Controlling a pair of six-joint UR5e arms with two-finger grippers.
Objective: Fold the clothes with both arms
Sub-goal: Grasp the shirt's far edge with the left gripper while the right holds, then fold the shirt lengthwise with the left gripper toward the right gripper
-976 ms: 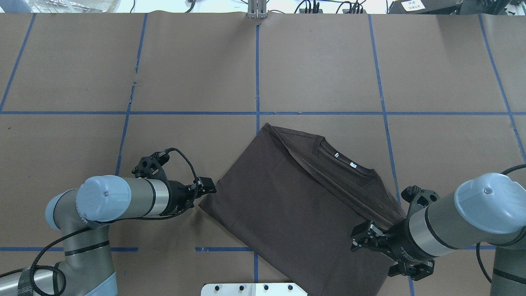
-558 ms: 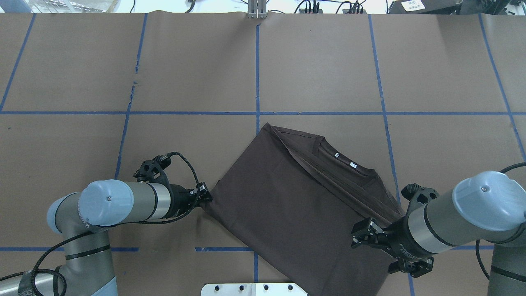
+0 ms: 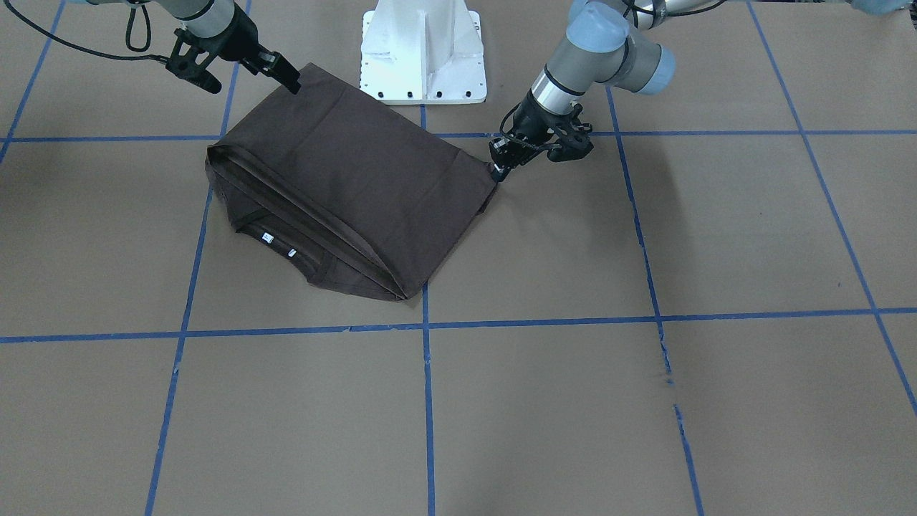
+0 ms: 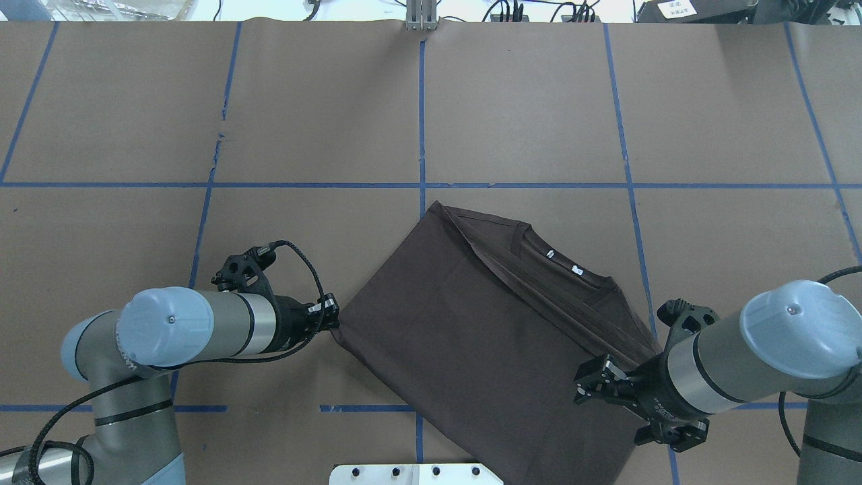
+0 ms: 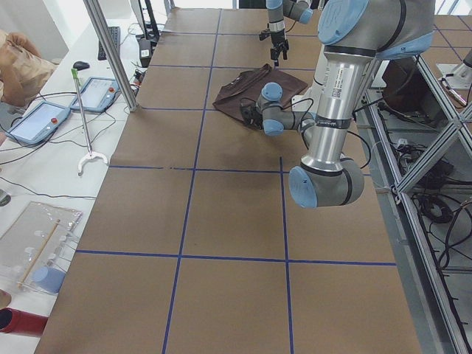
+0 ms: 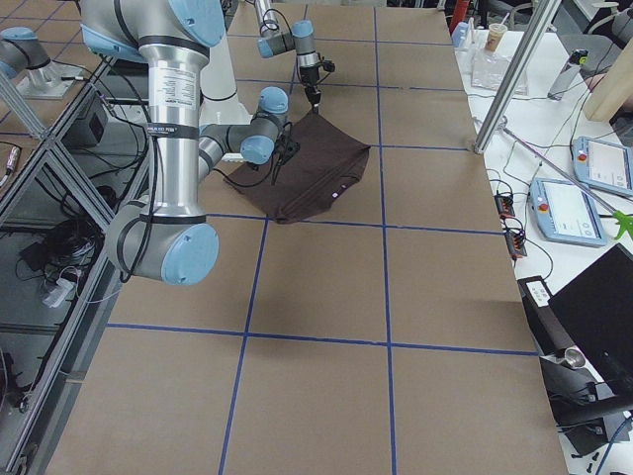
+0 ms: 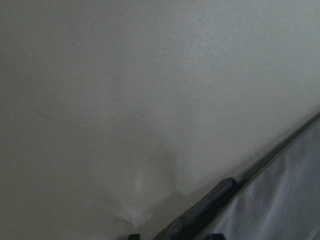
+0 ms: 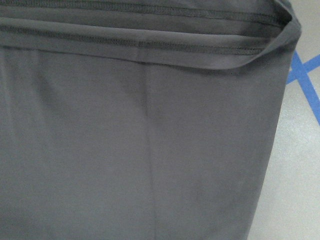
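jaws on my left arm (image 4: pixel 195 327) look pinched shut on the left corner of the dark brown t-shirt (image 4: pixel 465 337), right at the cloth's edge. jaws on my right arm (image 4: pixel 727 364) stand wide apart over the shirt's right side, gripping nothing. the t-shirt lies folded and skewed on the counter (image 4: pixel 303 121), just ahead of the white pedestal (image 4: pixel 417 473), neck tags (image 4: pixel 576 270) showing.

One T-shirt (image 4: pixel 471 343) on one table (image 4: pixel 323 121), with two white tags (image 4: pixel 551 254) (both inside the collar). Two arms, seen from overhead: the left arm (image 4: pixel 195 327) at the shirt's 9 o'clock, the right arm (image 4: pixel 741 357) at 3 o'clock. Two grippers: left gripper (image 4: pixel 331 318), right gripper (image 4: pixel 587 387). One white pedestal (image 3: pixel 423 50).
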